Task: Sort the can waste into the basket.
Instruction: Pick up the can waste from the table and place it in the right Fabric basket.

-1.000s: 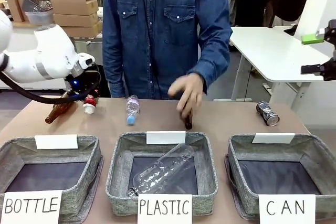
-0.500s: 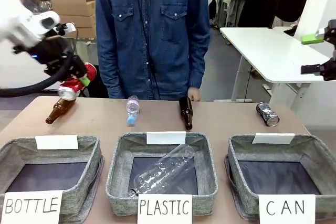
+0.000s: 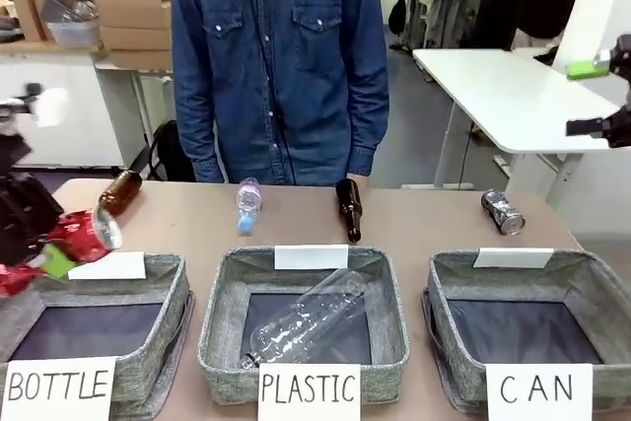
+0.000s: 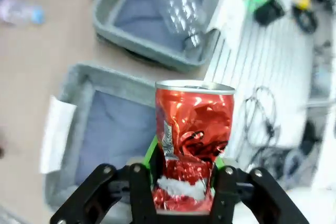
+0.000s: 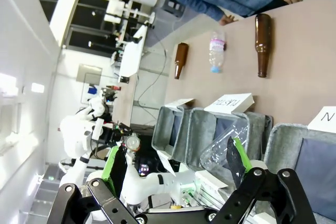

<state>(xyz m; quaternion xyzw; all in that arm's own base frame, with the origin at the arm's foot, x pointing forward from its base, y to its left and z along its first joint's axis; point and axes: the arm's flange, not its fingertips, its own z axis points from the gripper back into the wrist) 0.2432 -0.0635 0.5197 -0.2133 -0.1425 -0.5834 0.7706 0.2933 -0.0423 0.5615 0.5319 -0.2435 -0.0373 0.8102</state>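
My left gripper (image 3: 61, 246) is shut on a crushed red can (image 3: 87, 232), blurred, at the far left above the back left corner of the BOTTLE basket (image 3: 170, 288). The left wrist view has the red can (image 4: 193, 135) upright between the green pads of that gripper (image 4: 184, 182). A dark can (image 3: 503, 212) lies on the table at the back right, behind the grey CAN basket (image 3: 580, 268), whose dark floor is bare. My right gripper (image 3: 590, 100) hangs open high at the right edge; its own view shows the gripper (image 5: 176, 163) with nothing in it.
One brown bottle (image 3: 120, 192) lies at the back left, another (image 3: 348, 209) at mid-table, with a small water bottle (image 3: 246, 206) between them. The PLASTIC basket (image 3: 222, 327) holds a clear bottle (image 3: 306, 317). A person (image 3: 276, 56) in a denim shirt stands at the far edge.
My left arm lifted the red can from the back left of the table, then swung it toward the front left. The person's hand left the middle brown bottle and drew back.
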